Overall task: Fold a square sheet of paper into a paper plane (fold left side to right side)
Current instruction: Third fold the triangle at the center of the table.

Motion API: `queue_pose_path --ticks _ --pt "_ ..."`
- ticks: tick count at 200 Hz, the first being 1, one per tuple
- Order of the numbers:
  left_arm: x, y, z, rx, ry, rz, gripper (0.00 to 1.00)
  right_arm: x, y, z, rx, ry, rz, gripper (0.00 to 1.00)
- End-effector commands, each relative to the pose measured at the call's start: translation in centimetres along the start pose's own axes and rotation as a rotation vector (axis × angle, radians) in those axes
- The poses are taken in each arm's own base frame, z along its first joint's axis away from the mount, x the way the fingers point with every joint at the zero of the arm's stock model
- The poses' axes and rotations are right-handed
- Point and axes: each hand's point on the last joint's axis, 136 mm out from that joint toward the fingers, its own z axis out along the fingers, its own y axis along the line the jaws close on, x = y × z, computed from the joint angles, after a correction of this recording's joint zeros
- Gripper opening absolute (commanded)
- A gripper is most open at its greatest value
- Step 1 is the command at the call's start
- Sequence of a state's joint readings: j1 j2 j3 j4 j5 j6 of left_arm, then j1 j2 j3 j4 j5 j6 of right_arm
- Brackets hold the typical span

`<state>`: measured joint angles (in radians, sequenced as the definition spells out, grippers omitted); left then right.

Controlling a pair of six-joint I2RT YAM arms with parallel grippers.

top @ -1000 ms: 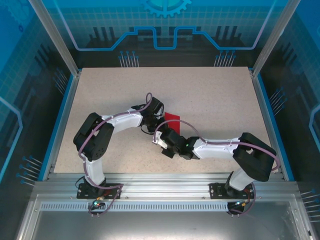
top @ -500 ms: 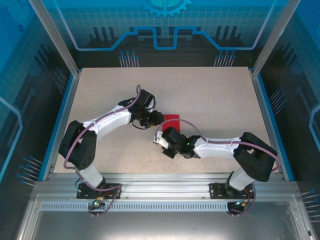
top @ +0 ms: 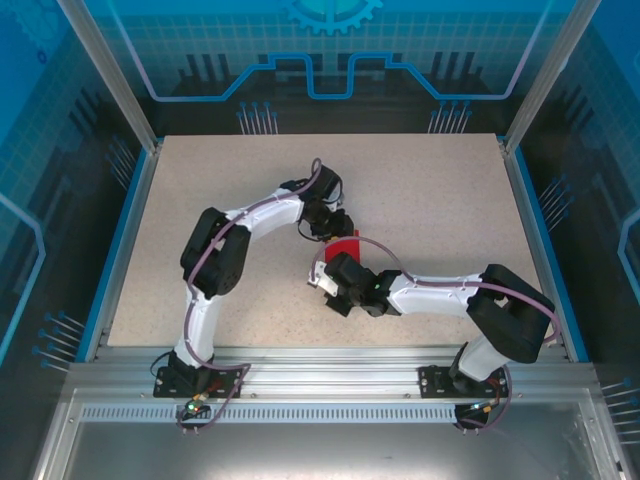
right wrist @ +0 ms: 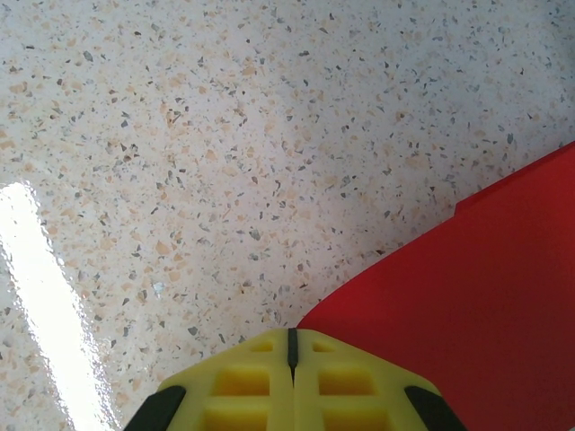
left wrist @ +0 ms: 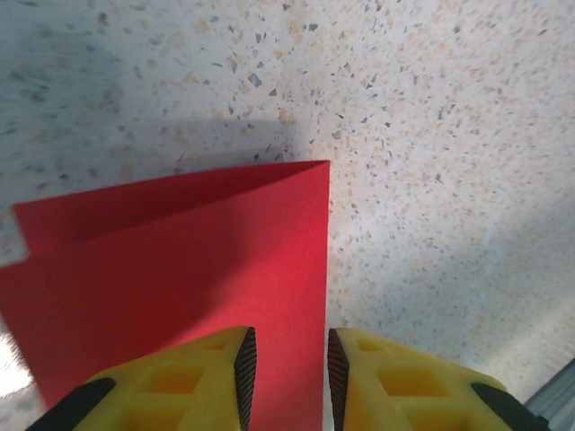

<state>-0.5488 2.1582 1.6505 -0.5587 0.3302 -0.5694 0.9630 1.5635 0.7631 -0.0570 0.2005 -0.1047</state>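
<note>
Beige speckled worktop [top: 430, 190], both arms reaching in to meet near its middle.

Left arm: bent over from its base, left tool [top: 338, 224] at the far edge of the square sheet of paper [top: 348, 245]. On the left wrist view the left tool [left wrist: 287, 348] has its yellow fingers [left wrist: 225, 377] a narrow gap apart. They are not clamped on anything. The sheet's [left wrist: 189, 269] straight right edge runs through that gap. Cannot tell whether the fingers touch the paper.

Sheet: bright red, lying on the worktop [left wrist: 449, 135], loosely doubled over, its upper layer bowed up. Two layers show, not quite lined up: a darker strip along the far edge and a small step at the left corner. From the top view it sits between the two tools, mostly covered by them.

Right arm: stretched leftward low across the worktop, right tool [top: 322, 280] at the sheet's near side. On the right wrist view the right tool [right wrist: 291, 346] has its fingers pressed together, with only a thin dark seam between. The red sheet [right wrist: 467, 296] fills the lower right, its curved edge meeting the right finger. Bare worktop [right wrist: 180, 135] elsewhere, with a bright glare streak at left.
</note>
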Motion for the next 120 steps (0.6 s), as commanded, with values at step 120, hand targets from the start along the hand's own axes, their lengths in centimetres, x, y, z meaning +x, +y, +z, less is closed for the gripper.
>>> queue_pose_path --ticks 120 --pt "2.9 3.8 5.2 -0.122 0.153 0.008 0.29 -0.7 -1.6 -1.7 -0.135 -0.025 0.183 0.00"
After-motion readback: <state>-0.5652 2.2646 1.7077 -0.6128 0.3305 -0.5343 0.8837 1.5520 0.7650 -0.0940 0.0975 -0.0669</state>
